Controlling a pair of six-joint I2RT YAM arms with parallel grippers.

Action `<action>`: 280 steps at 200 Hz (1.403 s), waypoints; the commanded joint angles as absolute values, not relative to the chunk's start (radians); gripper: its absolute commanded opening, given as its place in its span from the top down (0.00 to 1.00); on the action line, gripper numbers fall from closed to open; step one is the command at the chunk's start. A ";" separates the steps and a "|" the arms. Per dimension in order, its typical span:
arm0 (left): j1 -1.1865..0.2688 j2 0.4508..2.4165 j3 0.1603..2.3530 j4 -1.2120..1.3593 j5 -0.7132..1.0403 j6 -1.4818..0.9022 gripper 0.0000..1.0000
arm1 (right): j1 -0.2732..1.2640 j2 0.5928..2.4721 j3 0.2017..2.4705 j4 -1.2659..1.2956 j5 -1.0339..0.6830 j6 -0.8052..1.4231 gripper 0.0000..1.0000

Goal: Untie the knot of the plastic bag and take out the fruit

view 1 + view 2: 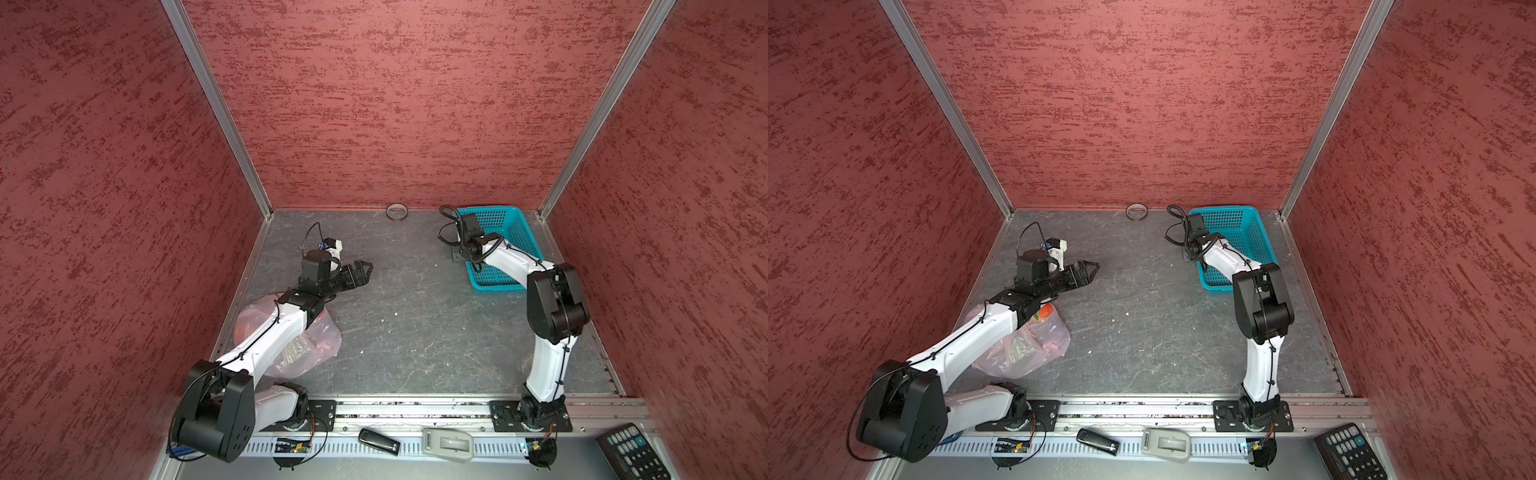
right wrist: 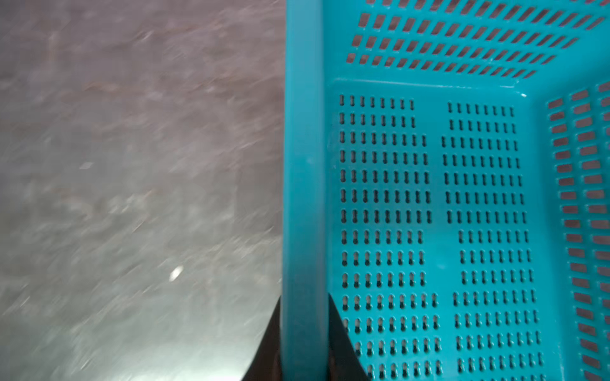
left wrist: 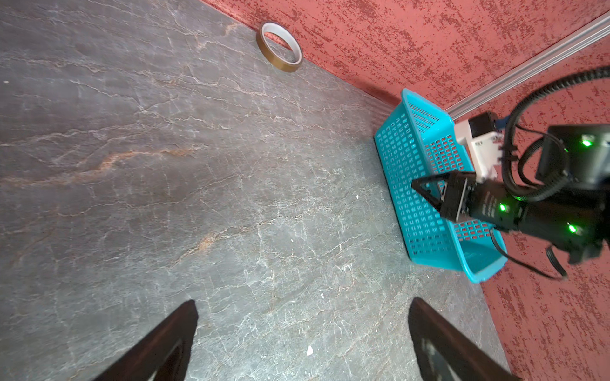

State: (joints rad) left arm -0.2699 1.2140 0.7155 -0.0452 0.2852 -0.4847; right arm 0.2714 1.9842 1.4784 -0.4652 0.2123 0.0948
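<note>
Pinching the wall of the one teal perforated plastic basket (image 2: 302,165), the right gripper (image 2: 304,306) should drag low and level so the rim can't slip; the left gripper (image 3: 303,301) gapes wide, empty; under the left arm lies one crinkly pale pink plastic bag (image 1: 1046,336), two fruits (image 1: 1045,311) showing, knot hidden

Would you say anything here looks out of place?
The right gripper is clamped on the basket rim, not the bag, which lies under the left arm with fruit inside. A tape roll sits at the back.
</note>
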 commanded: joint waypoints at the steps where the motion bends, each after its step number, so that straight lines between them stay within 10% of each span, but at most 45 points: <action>1: -0.275 1.213 0.749 -0.054 0.293 -0.473 0.00 | 0.222 2.042 1.517 -0.466 0.215 0.052 0.90; 102: -0.276 1.223 0.768 -0.087 0.283 -0.467 0.00 | 0.139 2.115 1.606 -0.491 0.240 0.016 0.86; 174: -0.293 1.150 0.917 -0.500 -0.009 -0.504 0.01 | 0.145 2.015 1.644 -0.546 0.147 0.029 0.31; 220: -0.283 1.052 1.069 -0.983 -0.295 -0.649 0.00 | 0.190 1.914 1.648 -0.637 0.079 0.054 0.21; 280: 0.044 0.929 1.031 -1.196 -0.169 -0.709 0.06 | 0.260 1.877 1.662 -0.702 0.022 0.058 0.15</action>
